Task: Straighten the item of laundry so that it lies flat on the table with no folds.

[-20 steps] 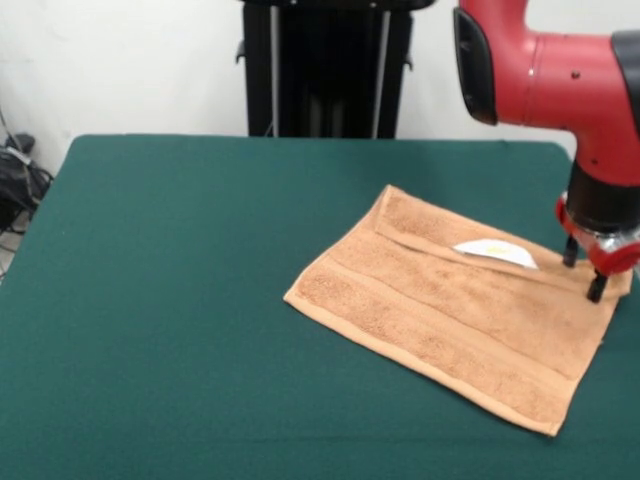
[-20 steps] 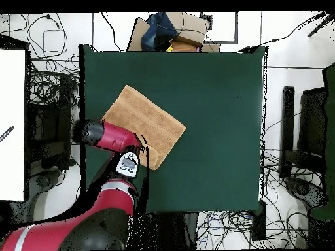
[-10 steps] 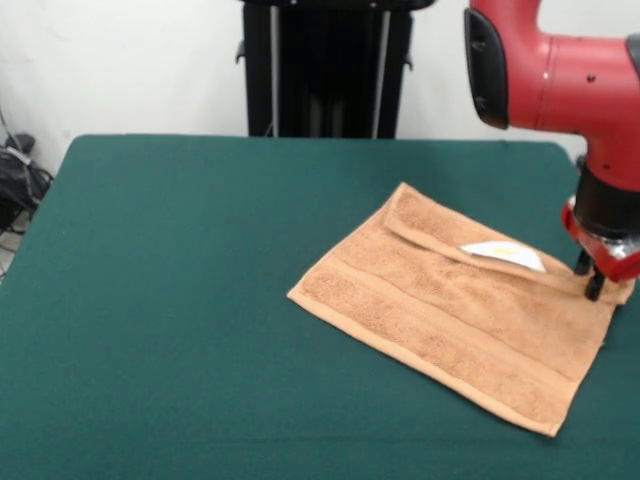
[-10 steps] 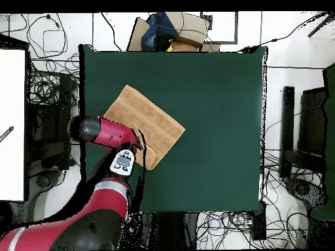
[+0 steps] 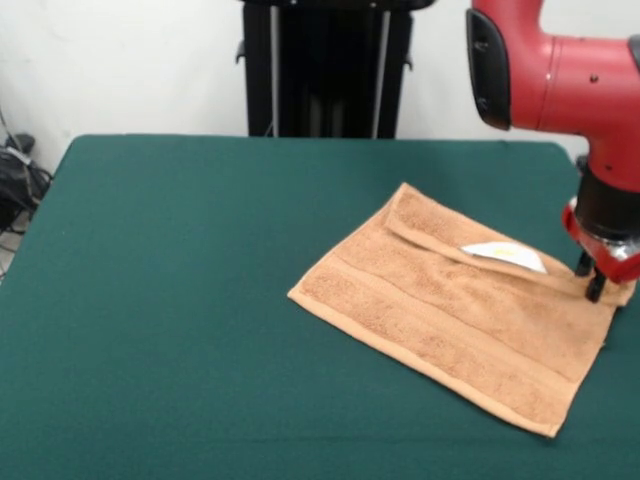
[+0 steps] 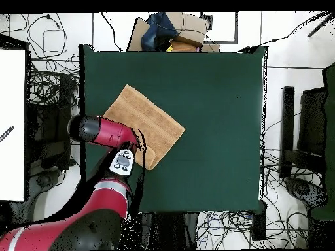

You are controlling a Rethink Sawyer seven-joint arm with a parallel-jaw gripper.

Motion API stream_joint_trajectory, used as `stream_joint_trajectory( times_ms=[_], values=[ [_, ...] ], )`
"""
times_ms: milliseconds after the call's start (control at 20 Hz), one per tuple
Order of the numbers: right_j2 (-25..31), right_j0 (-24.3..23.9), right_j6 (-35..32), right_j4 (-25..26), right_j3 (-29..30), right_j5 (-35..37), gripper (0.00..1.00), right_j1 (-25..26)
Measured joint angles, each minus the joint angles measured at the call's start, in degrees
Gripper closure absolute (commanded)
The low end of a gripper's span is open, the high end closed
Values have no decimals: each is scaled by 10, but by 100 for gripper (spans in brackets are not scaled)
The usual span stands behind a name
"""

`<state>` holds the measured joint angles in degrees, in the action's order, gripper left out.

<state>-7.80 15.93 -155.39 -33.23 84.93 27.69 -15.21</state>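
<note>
The orange-brown towel [image 5: 450,310] lies on the right part of the green table [image 5: 180,250]. Its far edge is folded over in a narrow strip, with the white label [image 5: 505,255] showing on it. My gripper [image 5: 590,277] stands at the towel's far right corner, with its fingers close together on the folded edge, down at table level. In the overhead view the towel [image 6: 147,124] lies near the table's left edge [image 6: 85,98], and my red arm [image 6: 105,131] covers its corner and hides the gripper.
The black pedestal [image 5: 325,70] stands behind the table's far edge. Cables [image 5: 15,170] lie off the left side. A cardboard box [image 6: 173,29] sits beyond the table's top edge in the overhead view. The towel lies close to the table's right edge.
The fingers have closed in on the towel's corner since one second ago. The towel's far edge has shifted a little to the right with the gripper. Little has moved in the last half second.
</note>
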Motion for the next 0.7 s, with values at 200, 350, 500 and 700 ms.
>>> stream_joint_trajectory(
  times_ms=[200,350,500,700],
  values=[
    [24,-21,0,15,12,-10,100,-9],
    [37,-32,0,23,20,-19,100,-14],
    [55,-51,0,32,36,-38,100,-24],
    [70,-74,0,48,52,-77,0,-33]
  ],
)
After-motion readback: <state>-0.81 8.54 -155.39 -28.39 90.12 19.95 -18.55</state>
